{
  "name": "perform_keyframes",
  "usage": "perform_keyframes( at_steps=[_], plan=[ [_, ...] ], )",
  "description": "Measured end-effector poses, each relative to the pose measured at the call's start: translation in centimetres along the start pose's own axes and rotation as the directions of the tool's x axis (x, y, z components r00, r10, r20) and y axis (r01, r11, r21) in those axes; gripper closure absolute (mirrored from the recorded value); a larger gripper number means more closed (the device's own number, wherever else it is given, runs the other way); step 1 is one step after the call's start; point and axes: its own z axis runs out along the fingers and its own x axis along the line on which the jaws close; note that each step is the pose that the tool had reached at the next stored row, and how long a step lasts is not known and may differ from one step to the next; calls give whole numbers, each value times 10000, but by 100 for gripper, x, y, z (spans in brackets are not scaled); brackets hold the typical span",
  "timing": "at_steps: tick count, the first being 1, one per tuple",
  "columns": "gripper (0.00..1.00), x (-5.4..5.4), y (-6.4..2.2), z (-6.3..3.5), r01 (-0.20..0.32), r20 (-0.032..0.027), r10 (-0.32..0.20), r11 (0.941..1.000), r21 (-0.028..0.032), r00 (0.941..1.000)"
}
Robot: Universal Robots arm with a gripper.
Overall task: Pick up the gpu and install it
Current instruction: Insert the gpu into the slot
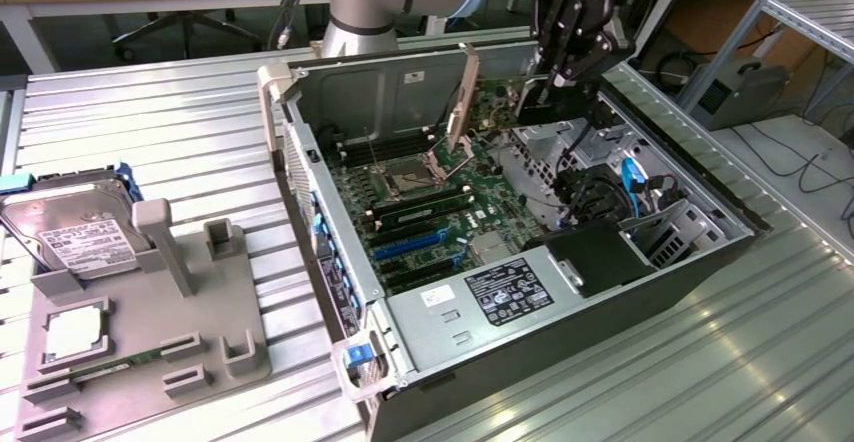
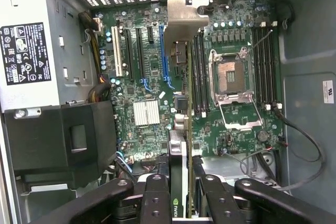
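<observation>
Gripping the gpu (image 1: 547,112) from above, the hand (image 1: 554,87) hangs inside the open computer case (image 1: 694,262), over the far part of the motherboard (image 1: 427,202), towards the exterior view's right. Its fingers (image 1: 571,37) are closed on the card's upper edge, and the card hangs below them as a dark slab. Its lower edge is lost against the dark interior, so whether it touches the board cannot be told.

From the wrist, the hand (image 2: 181,203) shows as two pairs of black fingers (image 2: 156,198) pressed against either side of the gpu (image 2: 177,156), which is seen edge-on as a thin strip with a small green logo near the picture's edge. Its silver bracket (image 2: 186,19) stands at the end away from the fingers. The card covers the strip of motherboard (image 2: 147,114) straight beneath it, so which of the expansion slots (image 2: 134,51) it lines up with is unclear. The open processor socket (image 2: 231,77) lies beside the card. The power supply (image 2: 26,51), with its black label, is cut off at the frame's edge.

On the ribbed metal desk (image 1: 160,132), well apart from the case at the exterior view's left, a hard drive (image 1: 80,232) leans on a grey holder (image 1: 200,312). The arm (image 1: 387,2) is cropped at the top.
</observation>
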Motion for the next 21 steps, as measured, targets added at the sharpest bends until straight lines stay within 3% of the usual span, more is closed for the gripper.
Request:
perform_keyframes(
  at_steps=[3,6,21],
  plan=[
    [73,0,2,1,-1,1,1,10000,0,10000],
    [73,3,39,13,1,82,-1,10000,-7,10000],
    [73,6,80,315,7,90,-7,10000,-7,10000]
  ],
)
